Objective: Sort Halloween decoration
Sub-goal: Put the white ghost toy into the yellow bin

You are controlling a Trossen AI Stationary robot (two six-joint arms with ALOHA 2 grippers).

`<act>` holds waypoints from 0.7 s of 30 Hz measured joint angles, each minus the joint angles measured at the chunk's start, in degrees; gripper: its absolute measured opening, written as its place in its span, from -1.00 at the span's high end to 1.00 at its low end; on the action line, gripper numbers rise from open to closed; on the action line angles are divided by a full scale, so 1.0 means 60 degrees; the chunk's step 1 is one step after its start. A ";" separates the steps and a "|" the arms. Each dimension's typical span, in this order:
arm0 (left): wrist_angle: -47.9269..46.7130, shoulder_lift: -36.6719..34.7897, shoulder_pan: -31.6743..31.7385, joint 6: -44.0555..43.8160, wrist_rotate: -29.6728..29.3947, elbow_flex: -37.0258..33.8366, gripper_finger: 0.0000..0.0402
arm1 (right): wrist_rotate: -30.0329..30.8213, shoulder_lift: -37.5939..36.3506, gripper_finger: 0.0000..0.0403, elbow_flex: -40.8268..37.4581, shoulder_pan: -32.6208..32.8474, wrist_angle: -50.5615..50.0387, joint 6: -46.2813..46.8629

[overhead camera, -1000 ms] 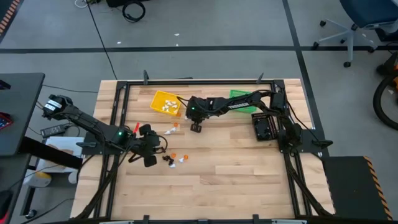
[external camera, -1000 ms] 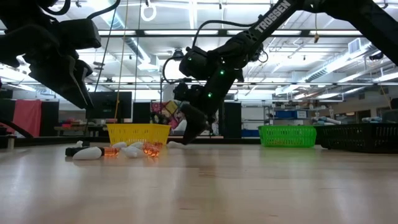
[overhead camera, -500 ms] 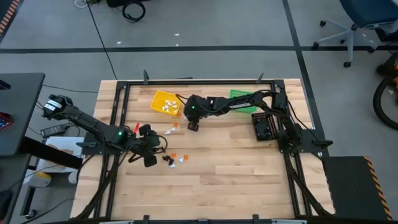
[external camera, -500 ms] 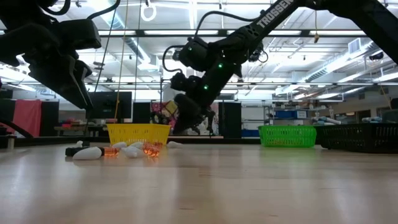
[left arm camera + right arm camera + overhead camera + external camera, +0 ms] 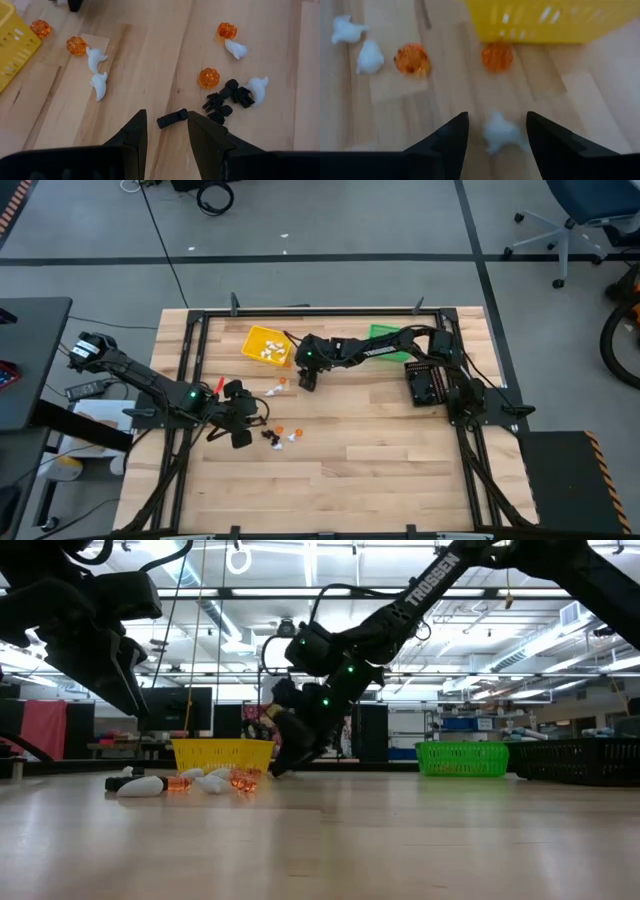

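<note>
The Halloween decoration lies loose on the wood: white ghosts [image 5: 95, 60], orange pumpkins [image 5: 208, 78] and black spiders [image 5: 227, 97], in two small groups [image 5: 278, 388] [image 5: 283, 434]. My left gripper [image 5: 240, 423] stands open by the nearer group. A black cylinder [image 5: 171, 118] lies just beyond its fingertips and is not touched. My right gripper [image 5: 308, 381] is open close to the yellow bin [image 5: 267, 345]. A blurred white trinket [image 5: 502, 132] shows between its fingers, apart from both.
The yellow bin holds a few white pieces. A green bin [image 5: 385, 338] and a black bin [image 5: 424, 385] stand at the far right. A black frame [image 5: 300, 311] runs round the table. Bare wood lies toward the near edge.
My right gripper has moved a little toward the table's left edge, nearer the yellow bin. In the low view it rose off the table and came down again.
</note>
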 joint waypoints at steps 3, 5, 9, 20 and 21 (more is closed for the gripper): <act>-0.0011 0.0001 0.0000 0.0000 0.0001 0.0002 0.42 | 0.0143 0.0069 0.04 0.0016 0.0095 0.0119 -0.0052; 0.0000 0.0001 -0.0004 0.0004 0.0001 0.0002 0.42 | 0.0155 0.0088 0.10 0.0029 0.0109 0.0061 -0.0057; -0.0031 0.0001 0.0000 0.0000 -0.0002 0.0002 0.42 | 0.0047 0.0088 0.26 0.0033 0.0120 -0.0021 -0.0212; -0.0114 0.0001 -0.0004 -0.0015 -0.0001 0.0002 0.42 | -0.0669 0.0084 0.51 0.0036 0.0256 -0.0134 -0.0425; -0.0117 0.0001 -0.0004 -0.0015 -0.0002 0.0002 0.42 | -0.0663 0.0084 0.53 0.0036 0.0266 -0.0134 -0.0477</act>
